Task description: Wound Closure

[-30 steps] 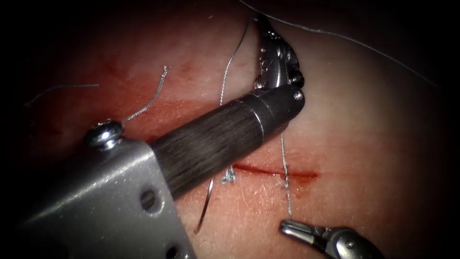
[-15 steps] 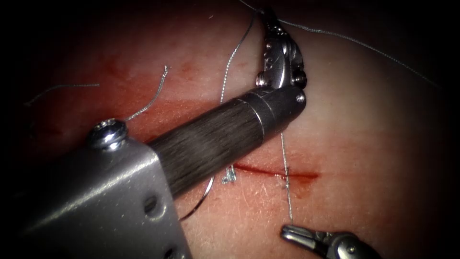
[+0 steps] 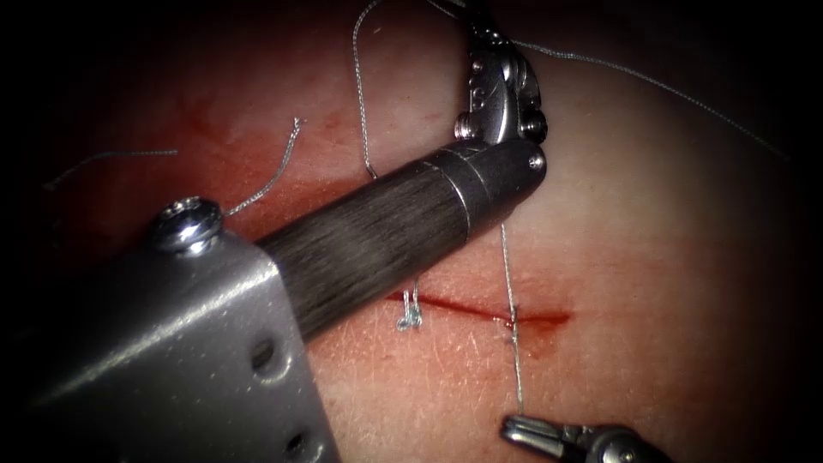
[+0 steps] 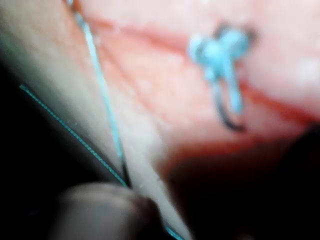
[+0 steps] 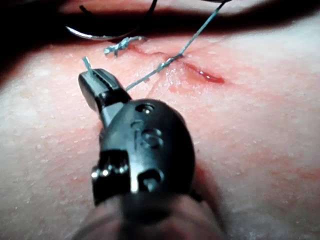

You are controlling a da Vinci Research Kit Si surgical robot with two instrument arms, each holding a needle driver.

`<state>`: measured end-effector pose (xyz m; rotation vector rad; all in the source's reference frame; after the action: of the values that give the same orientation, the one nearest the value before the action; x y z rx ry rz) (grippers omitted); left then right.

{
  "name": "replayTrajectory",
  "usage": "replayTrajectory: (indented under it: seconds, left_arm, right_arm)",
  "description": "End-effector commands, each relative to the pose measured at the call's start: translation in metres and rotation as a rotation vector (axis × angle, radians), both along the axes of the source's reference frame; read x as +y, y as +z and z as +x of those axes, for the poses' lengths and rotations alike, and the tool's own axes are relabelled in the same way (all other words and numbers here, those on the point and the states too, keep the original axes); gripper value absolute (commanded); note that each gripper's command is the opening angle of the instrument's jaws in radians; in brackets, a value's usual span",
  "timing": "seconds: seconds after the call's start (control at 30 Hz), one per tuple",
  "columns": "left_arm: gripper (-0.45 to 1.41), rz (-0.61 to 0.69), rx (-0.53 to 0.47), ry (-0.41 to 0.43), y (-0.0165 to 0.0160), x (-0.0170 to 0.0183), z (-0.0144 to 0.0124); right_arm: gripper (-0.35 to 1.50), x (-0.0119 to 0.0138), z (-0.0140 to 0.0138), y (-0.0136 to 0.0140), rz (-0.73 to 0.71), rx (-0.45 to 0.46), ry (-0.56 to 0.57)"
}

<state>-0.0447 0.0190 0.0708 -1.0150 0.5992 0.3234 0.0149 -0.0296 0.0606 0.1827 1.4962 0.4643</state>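
Thread (image 3: 512,339) now taut across the cut (image 3: 480,307), pinched by both claws, left (image 3: 477,26) higher, right (image 3: 514,426) lower.

- left tool (image 3: 495,81): bright polished metal, showing glints; its shaft (image 3: 390,231) is looking matt, dark, fibre-streaked
- right tool (image 5: 102,87): dark, semi-gloss metal
- thread (image 3: 512,343): fine, twisted, dull grey
- tissue (image 3: 669,257): looking moist, slightly pebbled, glistening red in the cut (image 3: 480,309)

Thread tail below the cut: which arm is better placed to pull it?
Right, probably: right tool grips the thread just below the cut; left tool holds thread far above. Needle lies unheld beyond the knot.
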Motion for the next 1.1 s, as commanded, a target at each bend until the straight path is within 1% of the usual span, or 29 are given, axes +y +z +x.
replayTrajectory:
  seconds: [0.03, 0.47, 0.57, 0.8, 0.9, 0.93, 0.97, 1.0, 1.03, 1.1]
  left_arm:
    - [-0.45, -0.007, -0.004, -0.004, -0.0008, 0.0012, -0.0004]
    - [-0.45, -0.004, 0.005, -0.010, -0.0010, 0.0014, -0.0003]
    - [-0.45, -0.015, -0.042, -0.017, -0.0010, 0.0014, -0.0002]
    - [-0.45, 0.004, -0.080, -0.031, -0.0013, 0.0016, 0.0001]
    - [-0.45, 0.046, -0.120, -0.050, -0.0014, 0.0016, 0.0003]
    - [-0.45, 0.060, -0.134, -0.056, -0.0014, 0.0015, 0.0004]
    - [-0.45, 0.097, -0.158, -0.055, -0.0017, 0.0014, 0.0007]
    - [-0.45, 0.130, -0.188, -0.065, -0.0019, 0.0014, 0.0009]
    - [-0.45, 0.161, -0.206, -0.072, -0.0022, 0.0013, 0.0011]
    - [-0.45, 0.205, -0.257, -0.099, -0.0028, 0.0012, 0.0015]
  right_arm:
    - [-0.35, 0.0009, 0.0005, -0.0002, -0.005, 0.004, 0.003]
    - [-0.35, 0.0011, 0.0005, -0.0002, -0.004, 0.005, 0.000]
    - [-0.35, 0.0015, 0.0005, -0.0003, -0.002, 0.003, 0.012]
    - [-0.35, 0.0017, 0.0005, -0.0003, 0.003, 0.009, 0.024]
    - [-0.35, 0.0016, 0.0005, -0.0003, 0.013, 0.014, 0.033]
    - [-0.28, 0.0016, 0.0005, -0.0003, 0.012, 0.017, 0.040]
    - [0.36, 0.0017, 0.0004, -0.0004, 0.011, 0.014, 0.071]
    - [0.61, 0.0019, 0.0003, -0.0006, 0.012, 0.016, 0.080]
    - [0.71, 0.0020, 0.0003, -0.0008, 0.013, 0.022, 0.083]
    - [0.83, 0.0024, 0.0001, -0.0012, 0.015, 0.029, 0.111]
